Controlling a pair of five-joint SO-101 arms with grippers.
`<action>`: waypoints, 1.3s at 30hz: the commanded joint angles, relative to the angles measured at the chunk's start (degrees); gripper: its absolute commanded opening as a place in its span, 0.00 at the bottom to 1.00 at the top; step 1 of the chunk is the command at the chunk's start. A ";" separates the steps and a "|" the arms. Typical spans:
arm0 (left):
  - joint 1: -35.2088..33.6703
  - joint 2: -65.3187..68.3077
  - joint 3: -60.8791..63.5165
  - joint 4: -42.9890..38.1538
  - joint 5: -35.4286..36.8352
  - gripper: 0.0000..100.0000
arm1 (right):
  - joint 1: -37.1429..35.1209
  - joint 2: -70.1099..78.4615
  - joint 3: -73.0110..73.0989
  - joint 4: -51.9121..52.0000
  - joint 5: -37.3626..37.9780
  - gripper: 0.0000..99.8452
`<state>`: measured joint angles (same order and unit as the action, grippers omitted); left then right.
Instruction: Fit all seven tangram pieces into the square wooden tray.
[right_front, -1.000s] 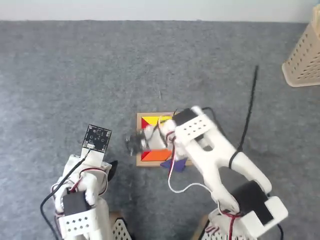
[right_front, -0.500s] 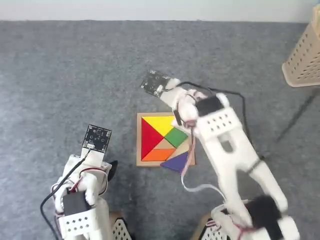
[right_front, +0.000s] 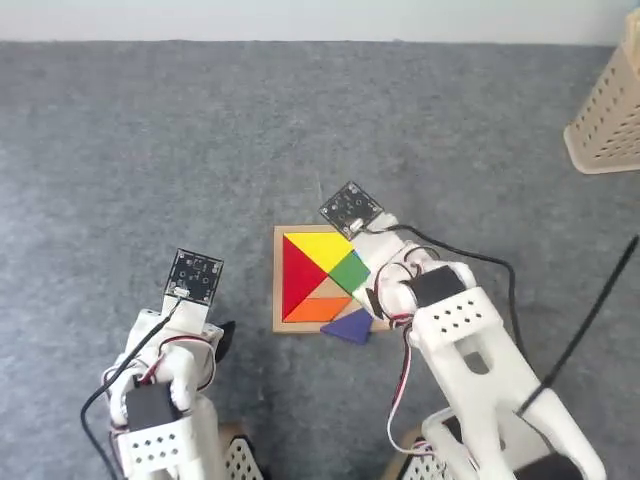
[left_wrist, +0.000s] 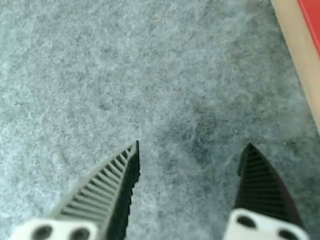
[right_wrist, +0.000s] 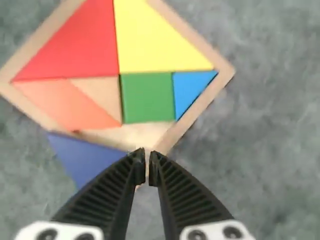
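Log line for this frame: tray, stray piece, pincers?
tray: one slot bare | purple triangle: outside, at its edge | right pincer: shut, empty | left pincer: open over carpet

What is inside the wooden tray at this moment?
Red, yellow, green, blue and orange pieces; the purple piece lies at the tray's outer edge, partly covered by the right hand.

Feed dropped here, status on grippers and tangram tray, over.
Left gripper open over carpet beside tray. Right gripper shut, empty, at tray's edge. Purple triangle outside, against rim, not seated. Nothing blocking.
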<state>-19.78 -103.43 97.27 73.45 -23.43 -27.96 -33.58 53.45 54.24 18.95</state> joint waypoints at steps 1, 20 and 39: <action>0.18 -0.97 -0.75 0.09 0.35 0.30 | -0.22 -1.98 -0.44 0.84 -2.46 0.01; 0.18 -0.97 -0.75 0.09 0.35 0.30 | -11.03 3.38 2.73 -0.13 -2.37 0.01; 0.18 -0.97 -0.75 0.09 0.35 0.30 | -7.96 6.20 0.88 -0.22 -0.88 0.01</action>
<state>-19.78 -103.43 97.27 73.45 -23.43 -36.84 -27.16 57.14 54.77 16.84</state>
